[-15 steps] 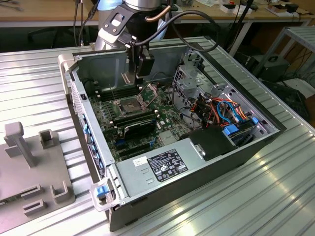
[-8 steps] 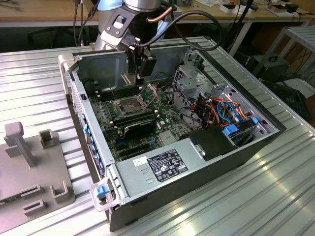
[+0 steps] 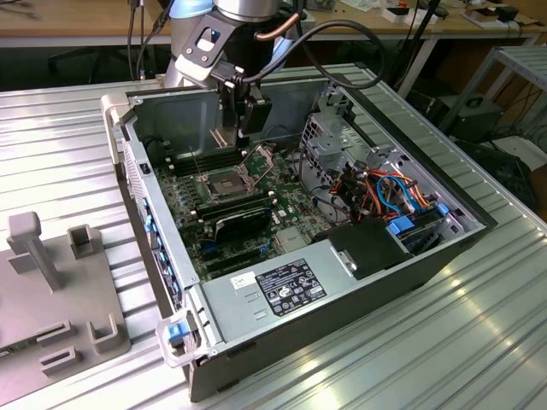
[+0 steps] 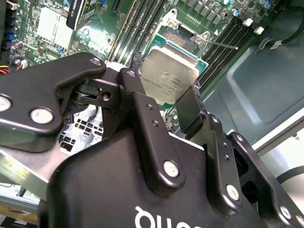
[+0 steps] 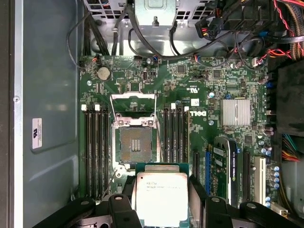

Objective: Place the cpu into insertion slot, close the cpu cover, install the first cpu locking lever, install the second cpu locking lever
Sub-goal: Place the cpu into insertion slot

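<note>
Two fingers (image 4: 190,111) around one cpu (image 4: 168,78); one insertion slot (image 5: 135,145)

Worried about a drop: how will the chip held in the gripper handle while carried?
Probably stiff: the chip is a flat, metal-topped square. Possibly slippery, since the gripper pinches only its thin edges. Unlikely to roll, being flat.

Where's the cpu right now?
In the first wrist view the cpu is gripped in the hand, held over the motherboard just beside the empty insertion slot, not yet seated.
</note>
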Action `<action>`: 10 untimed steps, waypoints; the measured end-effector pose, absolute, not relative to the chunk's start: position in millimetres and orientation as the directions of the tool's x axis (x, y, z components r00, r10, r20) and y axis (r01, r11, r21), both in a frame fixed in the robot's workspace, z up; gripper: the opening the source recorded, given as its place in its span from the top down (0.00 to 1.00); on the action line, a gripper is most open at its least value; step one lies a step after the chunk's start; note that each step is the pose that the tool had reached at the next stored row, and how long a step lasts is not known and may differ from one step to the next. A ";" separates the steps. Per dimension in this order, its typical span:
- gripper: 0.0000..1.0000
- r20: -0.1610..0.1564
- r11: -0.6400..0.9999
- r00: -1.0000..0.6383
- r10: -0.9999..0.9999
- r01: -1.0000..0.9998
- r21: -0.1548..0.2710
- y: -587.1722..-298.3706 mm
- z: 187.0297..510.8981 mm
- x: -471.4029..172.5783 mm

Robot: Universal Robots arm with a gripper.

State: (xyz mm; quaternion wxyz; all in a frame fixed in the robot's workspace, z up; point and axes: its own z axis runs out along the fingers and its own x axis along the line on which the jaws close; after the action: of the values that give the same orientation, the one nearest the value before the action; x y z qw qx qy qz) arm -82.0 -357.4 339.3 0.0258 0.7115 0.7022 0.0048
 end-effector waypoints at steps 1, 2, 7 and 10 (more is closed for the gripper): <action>0.46 -0.029 -0.012 0.013 0.999 0.999 0.043 -357.4 339.2 -82.0; 0.46 -0.029 -0.012 0.013 0.999 0.999 0.043 -357.4 339.0 -82.0; 0.46 -0.029 -0.009 0.010 1.000 0.999 0.043 -357.4 338.6 -82.0; 0.46 -0.029 -0.008 0.009 1.000 0.999 0.043 -357.4 338.4 -82.0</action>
State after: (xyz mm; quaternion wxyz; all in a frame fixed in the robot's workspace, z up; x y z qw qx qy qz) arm -82.0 -357.4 338.4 0.0258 0.7099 0.7038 0.0049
